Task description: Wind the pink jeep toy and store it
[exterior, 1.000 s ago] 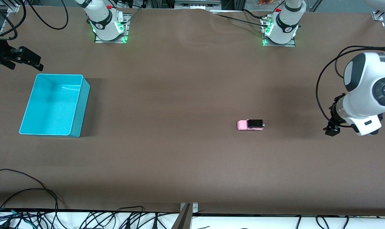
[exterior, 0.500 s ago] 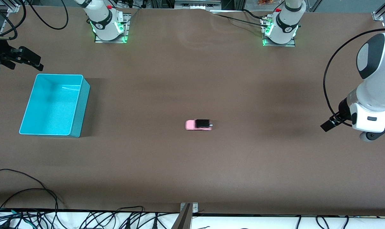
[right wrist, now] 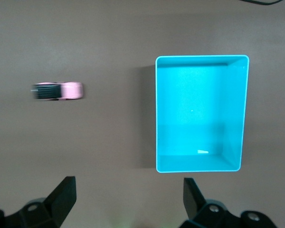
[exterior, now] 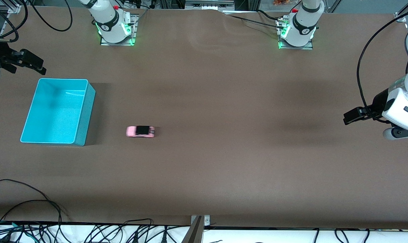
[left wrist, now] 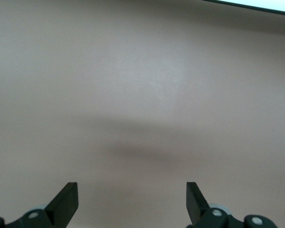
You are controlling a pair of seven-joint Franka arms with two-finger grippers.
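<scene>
The turquoise bin stands on the brown table toward the right arm's end, and it is open at the top. In the front view its inside looks bare. The right wrist view, which looks straight down into the bin, shows only one small pale mark on its floor, near a corner; what this mark is cannot be told. The pink jeep toy stands on the table beside the bin, toward the left arm's end from it, near the bin but not touching it. It is upright on its wheels, with the pink nose pointing to the bin and the black roof above. In both views where it shows, the toy looks a little smeared. The right gripper is in the air at the table's edge, just beside the bin's corner that is farther from the front camera, and not over the bin. Its jaws stand wide apart and hold nothing, which its own wrist view shows clearly. The left gripper is in the air at the left arm's end of the table, well apart from the bin and from the toy. The left wrist view shows only bare table under it, with the jaws wide and empty.
</scene>
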